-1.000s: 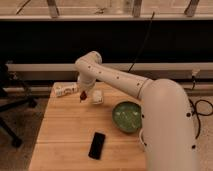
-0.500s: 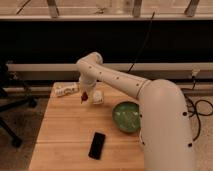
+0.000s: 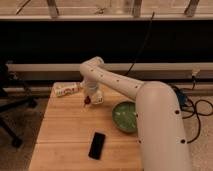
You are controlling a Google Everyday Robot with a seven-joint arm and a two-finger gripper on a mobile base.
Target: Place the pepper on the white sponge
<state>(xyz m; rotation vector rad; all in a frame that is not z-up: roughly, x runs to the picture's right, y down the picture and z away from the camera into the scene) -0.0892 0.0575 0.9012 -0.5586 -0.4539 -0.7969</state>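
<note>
My gripper [image 3: 89, 98] hangs at the end of the white arm over the back left part of the wooden table [image 3: 65, 130]. The small dark-red pepper [image 3: 87, 101] sits at the gripper's tip, just above the table, and appears to be held. The white sponge [image 3: 98, 97] is a pale block directly right of the pepper, partly hidden by the gripper. The pepper is beside the sponge's left edge, not on top of it.
A white labelled bottle [image 3: 66, 89] lies at the table's back left edge. A green bowl [image 3: 125, 116] stands at the right. A flat black phone [image 3: 96, 145] lies near the front. An office chair [image 3: 10, 107] stands left of the table.
The gripper and the pepper have shifted slightly right and down, towards the sponge's left side. The bottle, bowl and phone have not moved.
</note>
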